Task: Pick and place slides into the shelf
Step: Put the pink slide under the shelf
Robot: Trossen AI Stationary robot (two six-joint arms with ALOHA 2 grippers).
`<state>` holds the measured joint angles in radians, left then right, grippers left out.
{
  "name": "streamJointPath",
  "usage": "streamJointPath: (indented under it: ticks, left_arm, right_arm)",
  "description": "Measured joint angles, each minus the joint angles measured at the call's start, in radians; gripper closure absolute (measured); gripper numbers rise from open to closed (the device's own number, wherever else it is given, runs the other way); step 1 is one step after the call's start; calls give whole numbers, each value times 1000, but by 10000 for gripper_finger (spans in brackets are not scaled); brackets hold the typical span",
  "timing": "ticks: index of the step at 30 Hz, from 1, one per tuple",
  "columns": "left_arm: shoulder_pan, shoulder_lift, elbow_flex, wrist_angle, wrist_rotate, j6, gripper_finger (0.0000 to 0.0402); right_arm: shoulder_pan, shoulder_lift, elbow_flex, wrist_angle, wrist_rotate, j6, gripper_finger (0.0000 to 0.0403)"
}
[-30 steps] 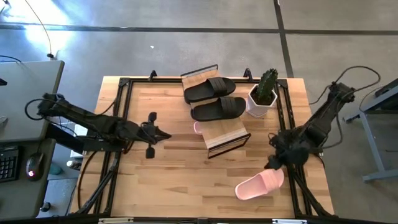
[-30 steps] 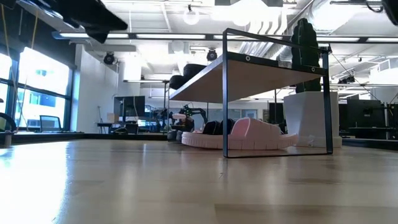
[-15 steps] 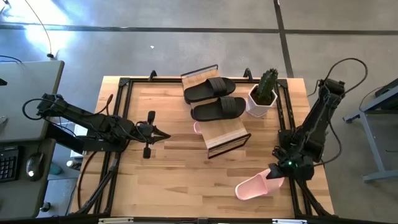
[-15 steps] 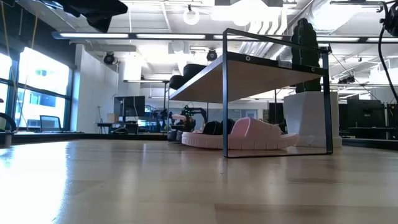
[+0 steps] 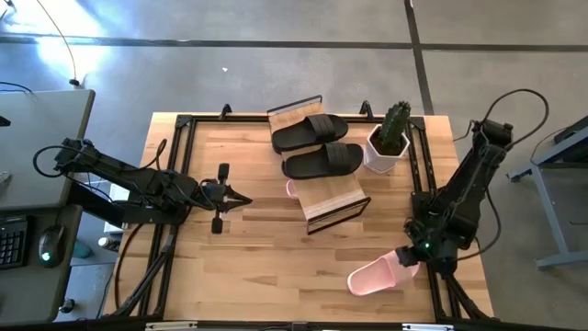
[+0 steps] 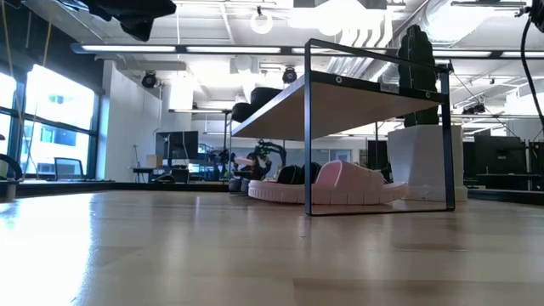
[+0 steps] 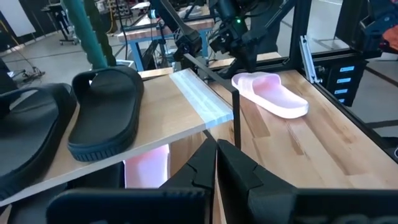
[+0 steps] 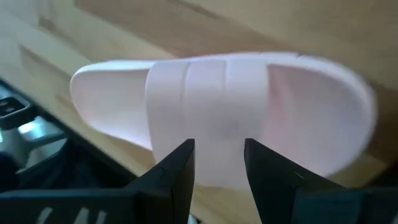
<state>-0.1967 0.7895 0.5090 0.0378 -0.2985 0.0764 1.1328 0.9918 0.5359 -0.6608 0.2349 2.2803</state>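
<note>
The right gripper [image 5: 410, 256], fingers apart, hangs directly over the strap end of a loose pink slide [image 5: 381, 274], which lies flat on the wooden table [image 5: 248, 267] well apart from the shelf [image 5: 317, 165], toward the table's front right corner. The left gripper [image 5: 241, 199], closed on nothing, points at the shelf from its left side. On the shelf's board sit two black slides [image 5: 315, 144] side by side; another pink slide [image 6: 340, 184] rests beneath on the table. A white pot with a cactus [image 5: 390, 138] stands just beside the shelf. No readable writing or labels show.
</note>
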Motion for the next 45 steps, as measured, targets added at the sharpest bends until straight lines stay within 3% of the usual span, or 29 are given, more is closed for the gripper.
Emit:
streamJointPath:
  ticks: [6, 24, 36, 45]
  left_arm:
    - [0, 0, 0, 15, 0, 6, 396]
    - [0, 0, 0, 13, -1, 5, 396]
    - [0, 0, 0, 14, -2, 8, 396]
    - [0, 0, 0, 15, -3, 25, 396]
  right_arm:
    - [0, 41, 110, -191, 4, -8, 272]
    - [24, 132, 56, -68, 1, -10, 272]
    - [28, 181, 56, -1, 55, -18, 272]
    - [27, 180, 56, 116, 216, -61, 272]
